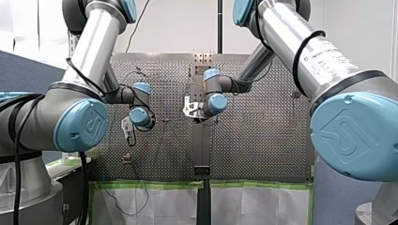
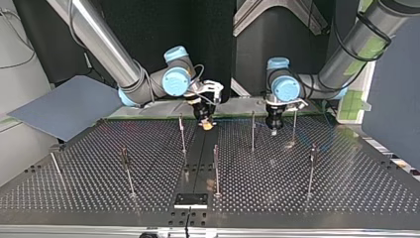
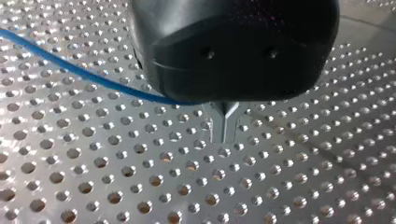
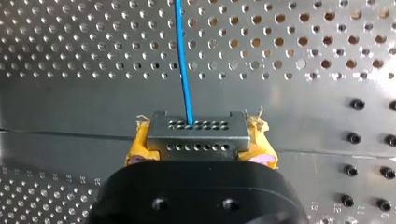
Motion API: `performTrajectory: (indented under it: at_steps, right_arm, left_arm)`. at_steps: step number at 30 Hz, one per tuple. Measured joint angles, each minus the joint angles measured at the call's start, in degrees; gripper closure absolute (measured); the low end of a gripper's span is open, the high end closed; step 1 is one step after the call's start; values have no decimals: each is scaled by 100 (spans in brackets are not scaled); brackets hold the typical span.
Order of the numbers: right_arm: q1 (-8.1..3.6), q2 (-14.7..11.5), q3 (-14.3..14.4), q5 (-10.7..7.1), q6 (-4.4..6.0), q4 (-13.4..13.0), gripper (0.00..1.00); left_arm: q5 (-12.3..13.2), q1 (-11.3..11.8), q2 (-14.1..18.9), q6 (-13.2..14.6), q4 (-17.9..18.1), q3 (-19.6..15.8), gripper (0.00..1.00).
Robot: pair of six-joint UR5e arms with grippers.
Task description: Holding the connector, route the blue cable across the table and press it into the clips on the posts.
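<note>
Clamping the connector (image 4: 196,128) in the right end effector (image 4: 200,147), with yellow pads (image 4: 134,150) squeezing both its flanks. Seeing the blue cable (image 4: 183,60) leaving the connector's face and running straight ahead over the desk (image 4: 303,93). Reading the left end effector (image 3: 225,133) as clenched, with metal fingers (image 3: 219,126) pressed together and the tip hanging just above the perforations. Seeing the cable running alongside and disappearing behind the black housing (image 3: 233,46), so not telling whether pinched or merely passing. Judging the step as early routing, with nothing seated in a clip as far as visible. Aiming, for a clean job, at: holding the connector square, avoiding twist; leaving some slack while sweeping; lining the cable up over a post (image 2: 252,131) before pressing down, not dragging sideways into those thin rods. Getting layout from the top view alone: right end effector (image 2: 207,124) at upper centre, left end effector (image 2: 273,130) just right of it, with posts spread across the lower frame. Not tracing the cable there, and finding the clips too small to judge. Getting grip detail from the wrist views alone. Gaining little from the front view, with arms (image 1: 89,56) filling both sides.
</note>
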Motion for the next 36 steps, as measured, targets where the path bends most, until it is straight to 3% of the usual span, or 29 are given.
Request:
performTrajectory:
  at_steps: [9,12,14,16,17,18,20,25,36]
  right_arm:
    - [-67,0,-34,0,0,0,100]
    - [-75,0,-36,0,0,0,100]
    - [-77,0,-37,-3,-2,0,100]
    - [-74,0,-36,-6,-5,1,100]
    - [-71,0,-37,-7,-5,2,100]
    - [-69,0,-37,-7,-4,4,100]
    - [-66,0,-37,-8,-3,6,100]
    - [-63,-3,-36,-8,0,14,100]
    - [-79,-15,-82,-12,0,38,100]
  left_arm:
    - [49,40,-6,-29,-66,151,100]
    - [50,39,-5,-30,-93,156,93]
    - [50,32,-3,-31,-131,156,66]
    - [50,22,-3,-33,-167,156,66]
    - [52,15,-2,-38,-198,156,35]
    - [51,8,-2,-44,-226,157,35]
    - [47,-10,0,-46,-304,158,0]
    - [15,-64,8,27,-523,158,0]
    - [-356,-263,209,385,-1119,43,0]
